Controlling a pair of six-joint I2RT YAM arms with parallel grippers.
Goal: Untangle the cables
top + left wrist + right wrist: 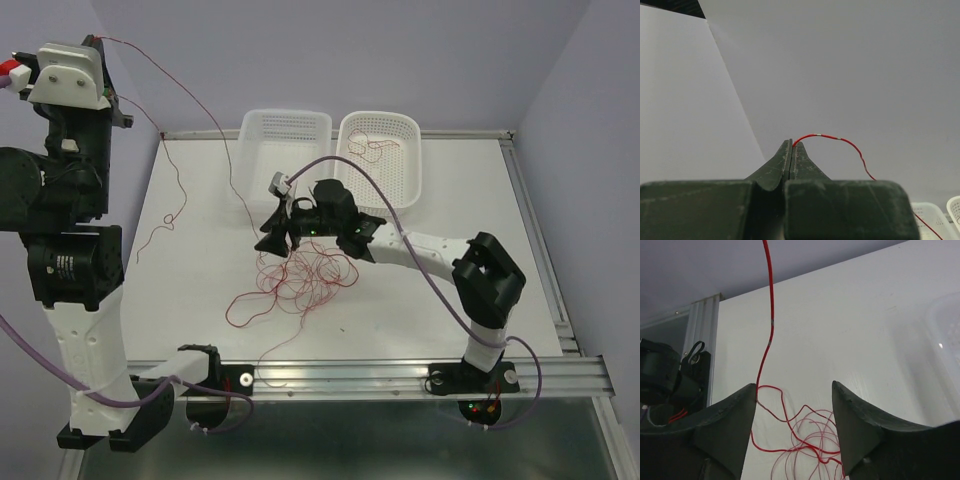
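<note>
The red wires [305, 272] lie in a loose tangle in the middle of the bench [400, 315]. They look hair-thin, limp and nearly weightless, so they will probably snag on each other rather than slide. The left end effector [791, 146], held high, is clamped on one strand [827, 135] that runs down into the tangle. The right end effector [794, 386] hovers spread open just above the loops. The best hold is likely on the loops beside that strand, pinning them while it is drawn out gently.

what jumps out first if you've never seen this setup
A single red cable runs from the left pincer, shut on it high at the upper left, down to a tangle of red cables in the middle of the table. The right pincer hangs open just above that tangle.
</note>
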